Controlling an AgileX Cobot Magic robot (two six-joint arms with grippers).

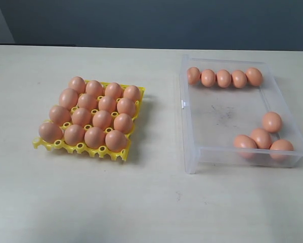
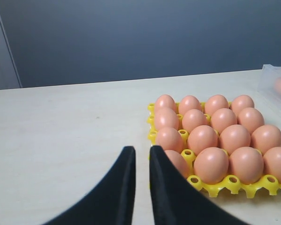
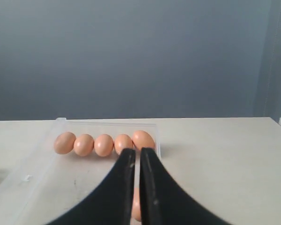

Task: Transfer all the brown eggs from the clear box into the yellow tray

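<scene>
The yellow tray (image 1: 80, 148) lies on the left of the table, its cups filled with several brown eggs (image 1: 101, 119). To the right, the clear box (image 1: 183, 121) holds a row of eggs (image 1: 223, 78) along its far wall and a cluster of eggs (image 1: 261, 137) in its near right corner. Neither gripper shows in the exterior view. My left gripper (image 2: 142, 151) hovers beside the tray (image 2: 231, 179), its fingers nearly together and holding nothing. My right gripper (image 3: 137, 151) is shut and empty above the box (image 3: 107, 123), facing the egg row (image 3: 103, 144).
A small white clip (image 1: 183, 105) sits on the box's left wall. A strip of bare pale tabletop (image 1: 161, 152) separates the tray from the box. A dark wall (image 1: 151, 20) runs behind the table's far edge.
</scene>
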